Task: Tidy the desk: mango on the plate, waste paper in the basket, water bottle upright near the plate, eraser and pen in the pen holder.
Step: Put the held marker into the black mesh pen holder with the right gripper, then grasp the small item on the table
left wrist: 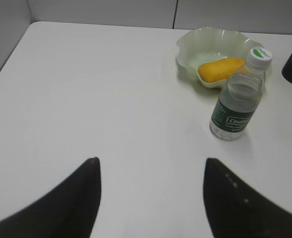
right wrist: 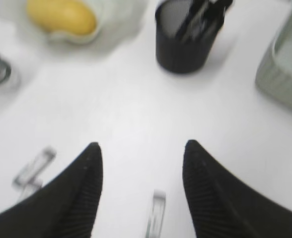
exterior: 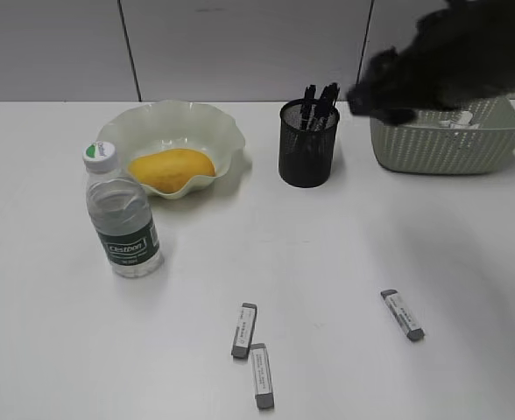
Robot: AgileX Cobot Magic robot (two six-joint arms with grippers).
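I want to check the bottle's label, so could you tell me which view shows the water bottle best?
The exterior view: the water bottle stands whole, sharp and upright. The left wrist view also shows it whole; the right wrist view catches only a blurred part at the left edge.

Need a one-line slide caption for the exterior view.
Mango in plate, water bottle upright beside it, pens in pen holder, three erasers on desk.

right arm (exterior: 450,61) motion-blurred, basket (exterior: 450,144) contents partly hidden

Light: bright, even | shadows: soft | right wrist view: seemingly motion-blurred
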